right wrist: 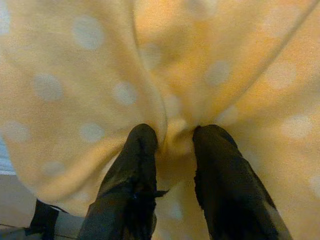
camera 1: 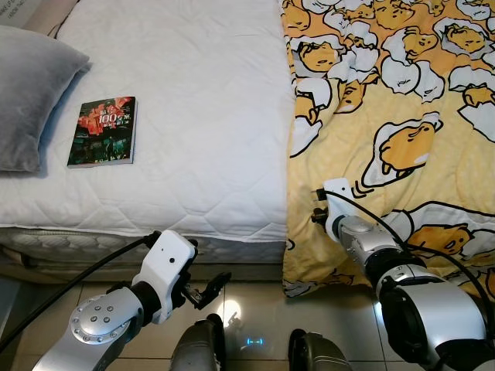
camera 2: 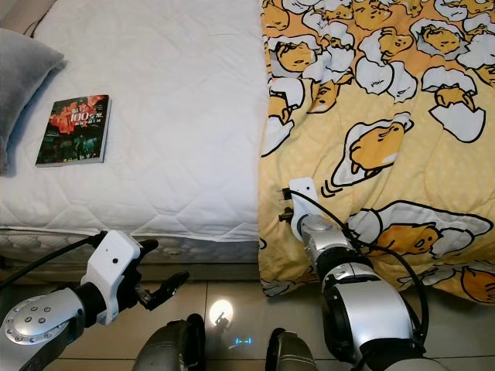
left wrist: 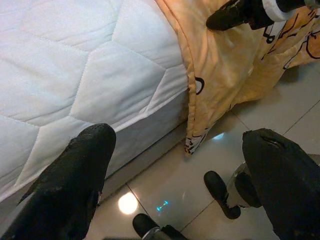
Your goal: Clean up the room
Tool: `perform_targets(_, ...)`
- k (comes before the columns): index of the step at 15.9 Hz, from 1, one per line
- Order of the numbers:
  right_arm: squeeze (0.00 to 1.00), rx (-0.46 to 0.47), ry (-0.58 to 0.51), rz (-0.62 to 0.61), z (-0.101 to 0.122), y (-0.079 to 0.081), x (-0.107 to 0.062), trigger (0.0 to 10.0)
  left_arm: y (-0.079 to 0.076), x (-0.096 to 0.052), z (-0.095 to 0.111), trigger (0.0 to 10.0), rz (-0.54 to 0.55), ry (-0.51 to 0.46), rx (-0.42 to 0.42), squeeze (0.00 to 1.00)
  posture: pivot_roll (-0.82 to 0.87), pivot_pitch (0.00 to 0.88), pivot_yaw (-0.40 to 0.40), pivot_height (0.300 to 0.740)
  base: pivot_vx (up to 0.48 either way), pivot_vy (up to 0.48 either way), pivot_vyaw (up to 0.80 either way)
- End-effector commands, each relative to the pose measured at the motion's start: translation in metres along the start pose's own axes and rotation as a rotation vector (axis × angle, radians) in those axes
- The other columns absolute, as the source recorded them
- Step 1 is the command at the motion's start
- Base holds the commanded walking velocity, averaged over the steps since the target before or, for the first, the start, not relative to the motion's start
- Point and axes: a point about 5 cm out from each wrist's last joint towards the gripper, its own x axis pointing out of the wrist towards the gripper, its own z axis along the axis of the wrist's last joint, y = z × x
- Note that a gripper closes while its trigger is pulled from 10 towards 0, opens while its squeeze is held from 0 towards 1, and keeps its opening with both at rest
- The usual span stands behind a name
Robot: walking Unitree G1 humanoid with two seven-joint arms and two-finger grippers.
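A yellow blanket (camera 1: 387,116) printed with cartoon egg figures covers the right half of the bed and hangs over its front edge. My right gripper (right wrist: 175,132) is at the blanket's hanging left edge, and its black fingers (right wrist: 135,165) pinch a fold of the yellow fabric. My left gripper (camera 1: 209,290) is open, low in front of the mattress side and above the floor, holding nothing. A dark book (camera 1: 103,131) with a red cover picture lies flat on the bare white mattress (camera 1: 201,116) at the left.
A grey pillow (camera 1: 31,93) rests on the mattress at the far left, beside the book. Glossy beige floor tiles (camera 1: 255,305) run along the bed's front. My two feet (camera 1: 201,348) stand close to the bed base.
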Motion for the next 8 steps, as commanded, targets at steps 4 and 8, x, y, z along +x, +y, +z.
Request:
perform_targets(4, 0.0, 0.019, -0.001, -0.011, 0.001, -0.0046, -0.0004, 0.0, -0.0017, -0.0019, 0.0017, 10.0, -0.004, 0.001, 0.003, 0.0, 0.2, 0.268, 0.044, 0.74, 0.0, 0.0, 0.0)
perform_targets(8, 0.0, 0.029, -0.009, -0.015, 0.002, -0.0078, -0.0008, 0.0, -0.0002, -0.0027, 0.0002, 10.0, 0.001, 0.008, 0.002, 0.0, 0.2, 0.273, 0.043, 0.74, 0.0, 0.0, 0.0)
